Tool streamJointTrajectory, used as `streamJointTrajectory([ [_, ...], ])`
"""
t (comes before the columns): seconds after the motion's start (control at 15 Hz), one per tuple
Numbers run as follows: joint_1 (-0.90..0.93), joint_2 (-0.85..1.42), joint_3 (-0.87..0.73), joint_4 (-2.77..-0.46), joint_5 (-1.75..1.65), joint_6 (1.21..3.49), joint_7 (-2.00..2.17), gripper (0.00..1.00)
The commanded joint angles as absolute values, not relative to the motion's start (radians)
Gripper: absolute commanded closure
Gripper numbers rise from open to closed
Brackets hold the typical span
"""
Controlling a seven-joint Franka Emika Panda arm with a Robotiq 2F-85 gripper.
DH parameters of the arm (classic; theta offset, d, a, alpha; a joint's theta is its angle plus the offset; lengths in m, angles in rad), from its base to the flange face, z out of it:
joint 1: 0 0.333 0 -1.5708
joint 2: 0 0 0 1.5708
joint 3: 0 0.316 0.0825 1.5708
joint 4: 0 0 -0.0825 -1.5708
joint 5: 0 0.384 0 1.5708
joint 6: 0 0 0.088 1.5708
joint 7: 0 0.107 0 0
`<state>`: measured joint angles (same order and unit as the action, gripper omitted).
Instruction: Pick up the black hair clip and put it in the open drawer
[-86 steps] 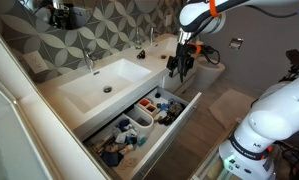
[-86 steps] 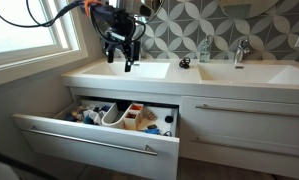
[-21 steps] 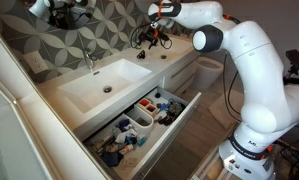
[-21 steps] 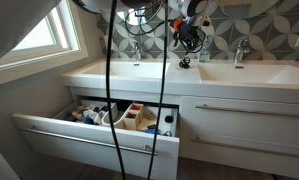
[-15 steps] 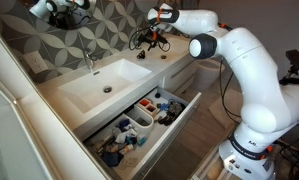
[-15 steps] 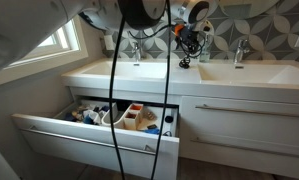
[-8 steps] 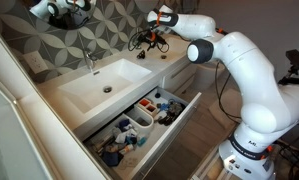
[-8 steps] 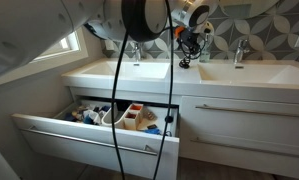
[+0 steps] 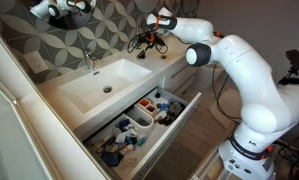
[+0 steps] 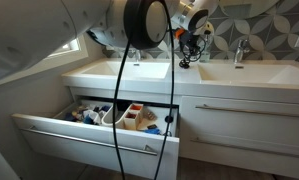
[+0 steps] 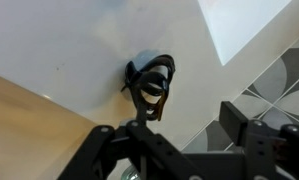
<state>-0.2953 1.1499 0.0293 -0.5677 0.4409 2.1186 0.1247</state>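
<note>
- The gripper (image 11: 174,138) is seen with jaws spread; the black hair clip (image 11: 152,80) lies just below it on the counter (image 11: 59,40), untouched.
- Centring between the jaws is advised before closing; the open drawer (image 10: 89,140) waits well below.

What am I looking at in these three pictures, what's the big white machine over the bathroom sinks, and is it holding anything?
The white machine is a robot arm with a gripper at its tip. Two pictures come from cameras standing in the room. The third comes from a camera on the arm's wrist, looking down past the gripper. On the white counter, between the two sinks, lies a small black hair clip. Below, a drawer full of toiletries stands open. The gripper hangs open above the clip and holds nothing.
</note>
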Motion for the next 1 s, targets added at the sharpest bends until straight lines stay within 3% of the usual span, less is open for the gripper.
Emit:
streamJointTrajectory([
  [0.0, -0.292, 1.191, 0.031, -0.506, 0.440, 2.137, 0.149, 0.37],
  [0.27, -0.290, 1.194, 0.031, -0.508, 0.438, 2.129, 0.151, 0.57],
  [0.33, -0.289, 1.195, 0.029, -0.508, 0.437, 2.129, 0.152, 0.54],
  [0.53, -0.287, 1.199, 0.025, -0.509, 0.432, 2.126, 0.155, 0.60],
  [0.8, -0.290, 1.200, 0.022, -0.511, 0.430, 2.124, 0.157, 1.00],
  [0.93, -0.292, 1.195, 0.018, -0.514, 0.430, 2.123, 0.160, 1.00],
])
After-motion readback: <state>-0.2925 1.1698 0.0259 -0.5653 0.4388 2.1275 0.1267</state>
